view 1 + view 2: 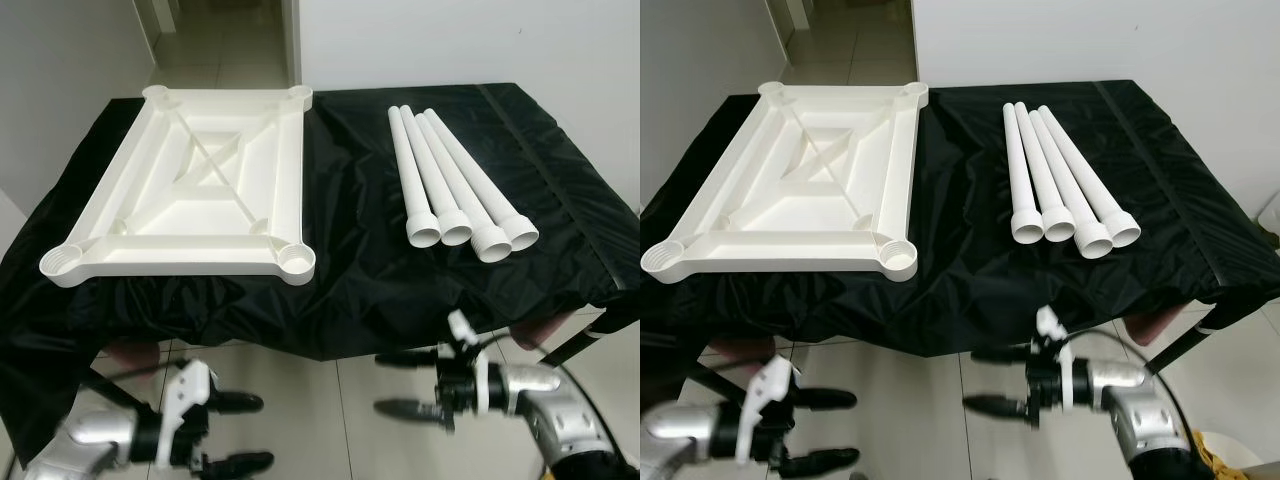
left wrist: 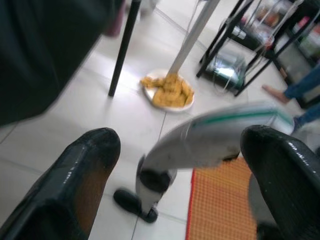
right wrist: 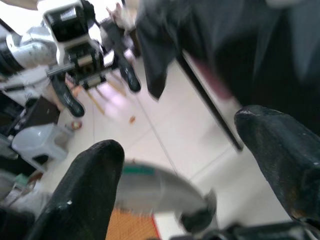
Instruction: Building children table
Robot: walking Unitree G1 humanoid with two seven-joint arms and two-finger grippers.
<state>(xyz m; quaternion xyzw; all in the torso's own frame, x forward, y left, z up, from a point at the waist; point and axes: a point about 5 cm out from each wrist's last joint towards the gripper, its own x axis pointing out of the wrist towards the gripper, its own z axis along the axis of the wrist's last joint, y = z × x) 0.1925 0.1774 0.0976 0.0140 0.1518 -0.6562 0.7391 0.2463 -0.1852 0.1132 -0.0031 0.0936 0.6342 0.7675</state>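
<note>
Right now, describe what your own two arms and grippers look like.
Both arms are smooth silver shells. The left gripper has two long, glossy black fingers on a black wrist block with a white bracket. The right gripper matches it: two black fingers, white bracket, black motor housing, thin dark cables running alongside its silver forearm.

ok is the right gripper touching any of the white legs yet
Apart. The left eye view shows the right gripper below the table edge, black cloth between it and the legs.

We see both wrist views smeared: past the left gripper [image 2: 180, 165] a yellow heap on a plate [image 2: 169, 91] we cannot identify, and beyond the right gripper [image 3: 185, 165] the black cloth [image 3: 250, 45] blurs
</note>
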